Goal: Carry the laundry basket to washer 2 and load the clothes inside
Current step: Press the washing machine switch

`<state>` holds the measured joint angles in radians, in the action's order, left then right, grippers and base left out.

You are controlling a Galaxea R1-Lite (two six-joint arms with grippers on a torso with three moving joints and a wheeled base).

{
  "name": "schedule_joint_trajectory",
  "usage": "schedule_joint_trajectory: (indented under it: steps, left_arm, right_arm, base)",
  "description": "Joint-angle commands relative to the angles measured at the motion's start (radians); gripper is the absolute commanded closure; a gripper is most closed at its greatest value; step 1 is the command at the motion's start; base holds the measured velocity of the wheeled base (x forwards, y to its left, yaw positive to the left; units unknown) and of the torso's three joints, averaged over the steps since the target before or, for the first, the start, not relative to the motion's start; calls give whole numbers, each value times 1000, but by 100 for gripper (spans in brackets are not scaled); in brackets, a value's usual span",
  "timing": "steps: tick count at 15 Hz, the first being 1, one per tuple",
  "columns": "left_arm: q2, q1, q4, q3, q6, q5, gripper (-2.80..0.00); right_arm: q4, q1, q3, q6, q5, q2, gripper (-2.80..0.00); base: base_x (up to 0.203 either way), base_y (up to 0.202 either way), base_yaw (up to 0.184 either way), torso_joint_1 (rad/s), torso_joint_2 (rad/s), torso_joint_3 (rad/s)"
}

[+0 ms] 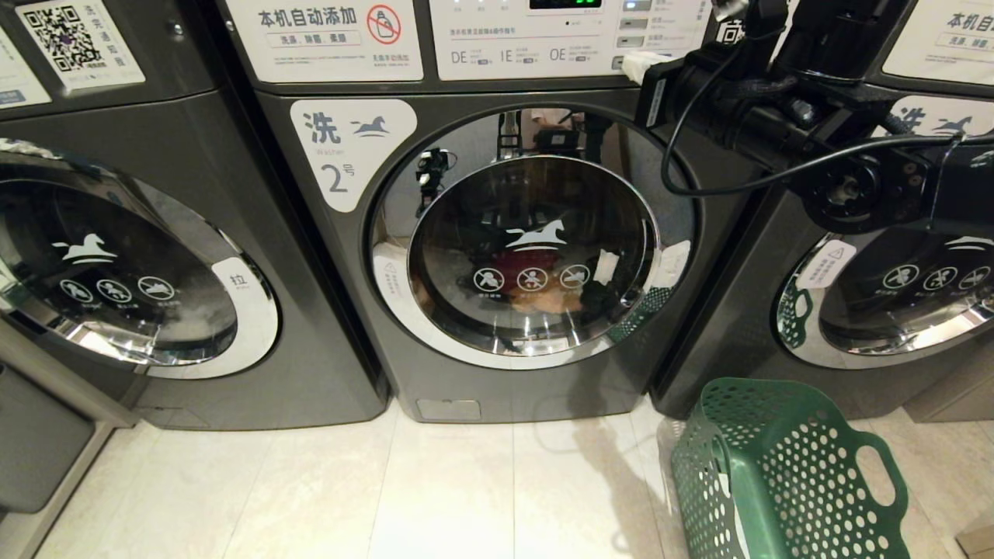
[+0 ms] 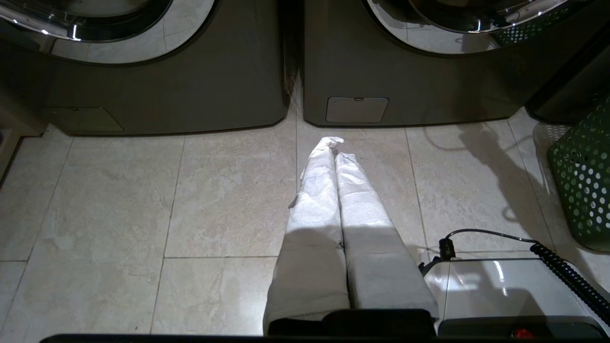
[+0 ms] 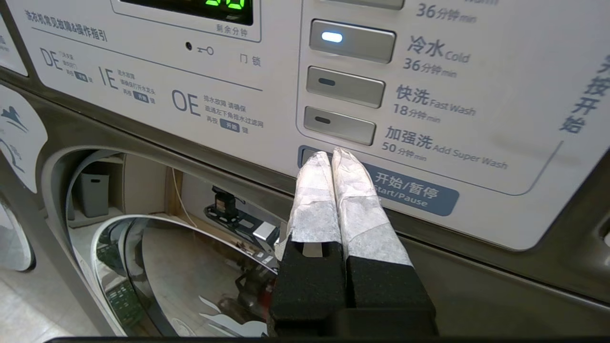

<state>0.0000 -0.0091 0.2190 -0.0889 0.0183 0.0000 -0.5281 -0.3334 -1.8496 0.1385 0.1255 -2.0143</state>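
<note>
Washer 2 (image 1: 435, 388) stands in the middle of the head view, its round glass door shut and a "2" on its label. Behind the glass lie the clothes (image 1: 512, 269), showing red and some yellow. The green laundry basket (image 1: 776, 473) sits on the floor to the right of washer 2, with nothing visible inside it. My right gripper (image 3: 332, 155) is shut, and its wrapped tips are at the left end of the blue Start/Pause button (image 3: 419, 190) on the control panel. My left gripper (image 2: 336, 148) is shut on nothing and hangs low over the tiles.
An identical washer (image 1: 116, 272) stands to the left and another (image 1: 893, 310) to the right. The basket (image 2: 584, 190) also shows in the left wrist view, beside my base (image 2: 500, 286) with its coiled cable. Pale floor tiles lie in front of the washers.
</note>
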Motion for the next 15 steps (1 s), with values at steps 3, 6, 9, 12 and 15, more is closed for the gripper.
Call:
schedule_joint_trajectory:
  steps: [3,6,9,12,15]
  left_arm:
    - [0,0,1,0,0,0,0]
    - [2,0,2,0,0,0,0]
    - [2,0,0,0,0,0,0]
    - [2,0,1,0,0,0,0]
    - [1,0,2,0,0,0,0]
  right_arm:
    - [-3,13,18,1,0,24,0]
    - [-3,10,20,3,3,23,0]
    - [-1,2,59,6,6,57,0]
    - [63,2,198,18,5,213,0]
    - [176,1,451,16,7,434,0]
  base:
    - [0,0,0,0,0,0]
    - [0,0,0,0,0,0]
    - [0,0,0,0,0,0]
    - [0,0,0,0,0,0]
    - [0,0,0,0,0,0]
